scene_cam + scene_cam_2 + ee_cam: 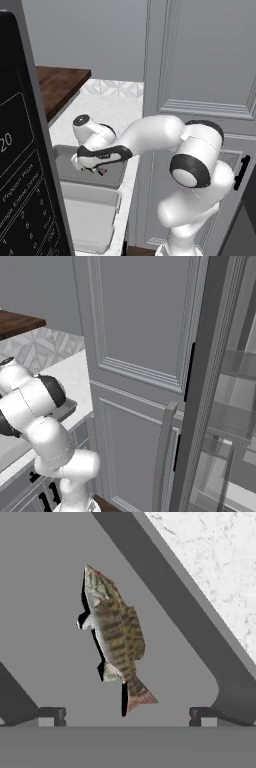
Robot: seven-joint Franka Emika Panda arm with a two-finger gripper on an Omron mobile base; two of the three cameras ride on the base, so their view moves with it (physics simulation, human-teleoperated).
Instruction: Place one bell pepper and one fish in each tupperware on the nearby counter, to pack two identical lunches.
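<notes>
Two shallow rectangular grey translucent tupperware containers with sloped walls stand end to end on the white marble counter (pixel 102 107), in the left base view: the farther container (pixel 65 167) lies under the robot's hand, the nearer container (pixel 92 217) just beside it toward the camera. Contents of the farther container, per the hand view: one stubby tan-yellowish fish (pixel 116 634) with dark banding, spiky fins and a reddish tail, lying flat on the grey floor (pixel 45 642) of the tupperware, head toward one sloped wall, tail pointing toward the fingertips. A small part of the fish shows beneath the hand in the left base view. Contents of the nearer container cannot be told. The marble counter shows past the container's rim in the hand view. A dark brown wooden shelf (pixel 57 82) sits at the far left beyond the counter; a tall grey panelled cabinet door (pixel 205 65) stands to the right. The white arm (pixel 165 135) reaches left from its base, elbow bent, wrist turned down over the farther container. The two-finger gripper (pixel 125 714) hangs just above the fish, jaws spread wide with both fingertips (pixel 50 714) clear of it, grasping nothing.
</notes>
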